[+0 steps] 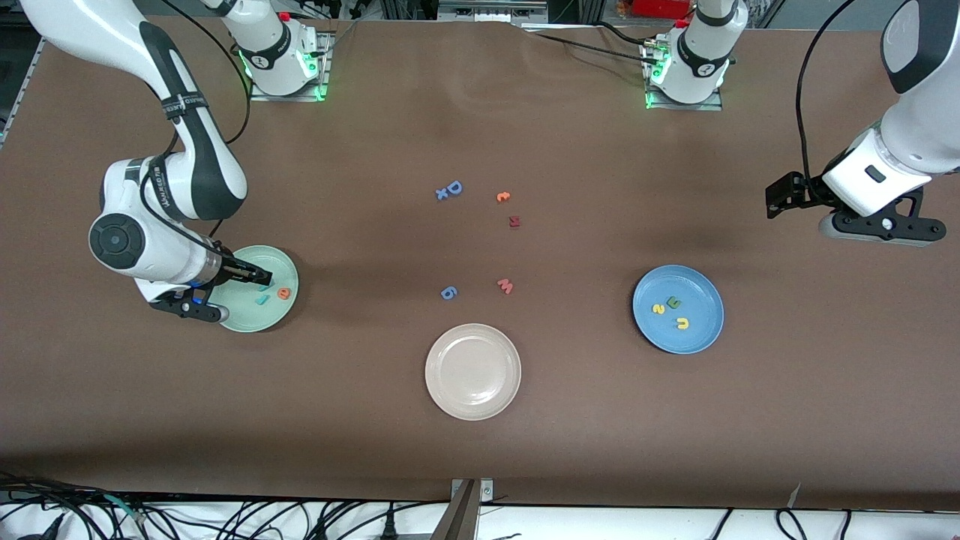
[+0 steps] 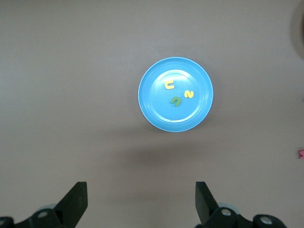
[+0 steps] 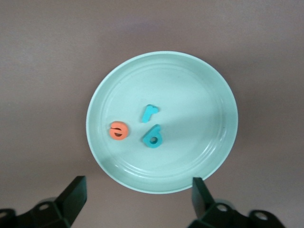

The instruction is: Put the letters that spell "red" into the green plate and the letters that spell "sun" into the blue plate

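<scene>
The green plate (image 1: 244, 319) (image 3: 199, 109) lies at the right arm's end of the table. On it are the orange "e" (image 1: 283, 293) (image 3: 118, 130), the teal "r" (image 1: 262, 300) (image 3: 149, 113) and the teal "d" (image 3: 153, 137). My right gripper (image 1: 251, 276) (image 3: 138, 199) hangs open and empty over the plate. The blue plate (image 1: 701, 292) (image 2: 156, 107) holds the yellow "2" (image 1: 658, 308) (image 2: 189, 94), the yellow "u" (image 1: 682, 323) (image 2: 168, 84) and the dark green "n" (image 1: 673, 302) (image 2: 176, 100). My left gripper (image 1: 885, 225) (image 2: 141, 202) waits open, high over bare table at the left arm's end.
A beige plate (image 1: 472, 371) sits nearest the front camera, mid-table. Loose letters lie in the middle: a big blue "D" (image 1: 453, 188), a small orange letter (image 1: 503, 197), a dark red "R" (image 1: 514, 221), a pink "w" (image 1: 505, 286) and a blue "6" (image 1: 448, 292).
</scene>
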{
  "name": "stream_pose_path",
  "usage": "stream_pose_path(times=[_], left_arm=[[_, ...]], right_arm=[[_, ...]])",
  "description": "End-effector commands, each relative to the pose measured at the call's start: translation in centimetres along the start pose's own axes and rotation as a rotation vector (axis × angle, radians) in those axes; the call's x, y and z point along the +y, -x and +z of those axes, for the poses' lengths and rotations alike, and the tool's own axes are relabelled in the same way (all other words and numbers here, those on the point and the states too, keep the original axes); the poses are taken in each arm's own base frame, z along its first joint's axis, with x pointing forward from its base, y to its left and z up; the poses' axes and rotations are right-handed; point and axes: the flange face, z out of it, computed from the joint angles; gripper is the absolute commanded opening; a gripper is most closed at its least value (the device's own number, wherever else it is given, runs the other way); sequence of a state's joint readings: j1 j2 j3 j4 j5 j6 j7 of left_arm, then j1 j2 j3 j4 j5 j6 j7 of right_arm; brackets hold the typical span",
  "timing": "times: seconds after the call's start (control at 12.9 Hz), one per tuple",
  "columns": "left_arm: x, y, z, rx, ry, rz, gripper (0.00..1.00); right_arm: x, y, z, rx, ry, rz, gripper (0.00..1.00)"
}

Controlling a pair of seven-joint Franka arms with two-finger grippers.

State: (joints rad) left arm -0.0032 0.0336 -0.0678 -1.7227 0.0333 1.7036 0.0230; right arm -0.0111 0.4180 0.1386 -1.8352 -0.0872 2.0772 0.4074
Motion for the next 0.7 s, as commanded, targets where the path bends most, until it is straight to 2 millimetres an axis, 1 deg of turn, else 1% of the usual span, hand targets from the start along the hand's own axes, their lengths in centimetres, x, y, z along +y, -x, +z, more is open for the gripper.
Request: stream_pose_path(times=[0.0, 0.08, 0.15, 0.23, 0.31, 0.39, 0.46, 0.54, 0.62], left_arm=[[-0.5, 0.3, -0.7, 0.011, 0.017, -0.025, 1.0], [-0.5, 0.3, -0.8, 0.013, 0.017, -0.026, 1.0], [-0.7, 0.3, -0.8, 0.013, 0.016, -0.034, 1.0], [-0.1, 0.3, -0.9, 0.016, 0.016, -0.023, 1.0], [-0.1, 0.3, -0.9, 0.013, 0.016, -0.032, 1.0], [0.2, 0.4, -1.0, 0.011, 0.017, -0.049, 1.0], [0.7, 0.5, -1.1, 0.013, 0.017, -0.074, 1.0], [1.0, 0.5, -1.1, 0.013, 0.018, -0.085, 1.0], [1.3, 0.5, -1.1, 0.013, 0.018, -0.083, 1.0]], right_arm=[[-1.6, 1.4, -1.5, 0.023, -0.005, 0.073, 1.0], [-2.3, 2.0, -2.3, 0.034, -0.006, 0.069, 1.0], [-3.2, 2.8, -3.6, 0.044, -0.013, 0.057, 1.0], [-3.7, 3.5, -5.1, 0.067, -0.019, 0.07, 1.0], [-4.8, 4.4, -6.1, 0.072, -0.017, 0.068, 1.0], [-5.2, 4.9, -7.3, 0.087, -0.02, 0.062, 1.0], [-4.9, 5.4, -9.4, 0.115, -0.029, 0.059, 1.0], [-3.8, 5.9, -11.5, 0.119, -0.03, 0.066, 1.0], [-3.3, 6.3, -12.9, 0.116, -0.027, 0.03, 1.0]])
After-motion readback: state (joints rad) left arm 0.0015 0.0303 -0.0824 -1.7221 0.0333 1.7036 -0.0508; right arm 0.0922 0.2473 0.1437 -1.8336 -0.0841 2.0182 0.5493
